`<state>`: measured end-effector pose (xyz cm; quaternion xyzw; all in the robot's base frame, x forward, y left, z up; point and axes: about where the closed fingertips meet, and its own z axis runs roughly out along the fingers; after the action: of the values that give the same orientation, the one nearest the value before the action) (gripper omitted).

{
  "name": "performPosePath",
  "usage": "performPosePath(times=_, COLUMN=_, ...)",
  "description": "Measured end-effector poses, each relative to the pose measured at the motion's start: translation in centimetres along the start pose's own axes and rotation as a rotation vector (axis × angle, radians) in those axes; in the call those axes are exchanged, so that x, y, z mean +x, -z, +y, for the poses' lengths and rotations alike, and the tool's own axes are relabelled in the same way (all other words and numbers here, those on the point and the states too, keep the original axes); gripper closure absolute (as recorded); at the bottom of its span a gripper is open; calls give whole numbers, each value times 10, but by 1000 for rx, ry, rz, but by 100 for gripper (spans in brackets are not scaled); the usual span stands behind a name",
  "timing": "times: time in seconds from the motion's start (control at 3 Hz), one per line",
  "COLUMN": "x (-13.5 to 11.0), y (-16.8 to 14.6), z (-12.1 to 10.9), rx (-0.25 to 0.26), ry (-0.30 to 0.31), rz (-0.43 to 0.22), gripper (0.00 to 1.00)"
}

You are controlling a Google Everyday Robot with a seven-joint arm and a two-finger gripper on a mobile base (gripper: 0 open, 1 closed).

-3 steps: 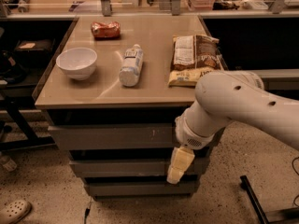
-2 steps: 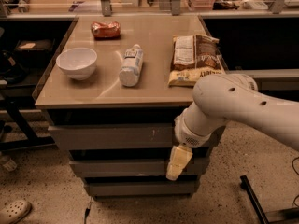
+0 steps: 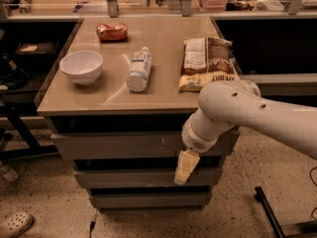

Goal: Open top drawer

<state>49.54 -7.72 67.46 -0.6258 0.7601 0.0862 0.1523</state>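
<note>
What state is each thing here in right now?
top drawer: looks shut, no interior showing
gripper: hanging just below the top drawer's front, pointing down
bowl: upright, looks empty
bottle: lying on its side
snack bag: lying flat
red packet: lying flat

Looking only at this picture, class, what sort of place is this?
Probably a robotics lab's mock kitchen: a snack bag, a bowl and a bottle rest on a counter over grey drawers, with cluttered workbenches behind. The gripper hangs before the drawer fronts, just below the top drawer.
</note>
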Motion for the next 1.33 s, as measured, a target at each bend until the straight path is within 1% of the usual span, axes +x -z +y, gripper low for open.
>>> performPosePath(times=0.33, x=2, y=-19, z=-4, rx=-14, ry=2, rz=2, gripper=0)
performPosePath(times=0.67, x=9, y=-34, z=0, rx=-45, ry=4, rz=20, gripper=0)
performPosePath(times=1.0, x=8, y=-31, z=0, rx=-45, ry=4, rz=20, gripper=0)
performPosePath(times=1.33, x=14, y=-26, z=9, rx=-66, ry=0, rz=28, gripper=0)
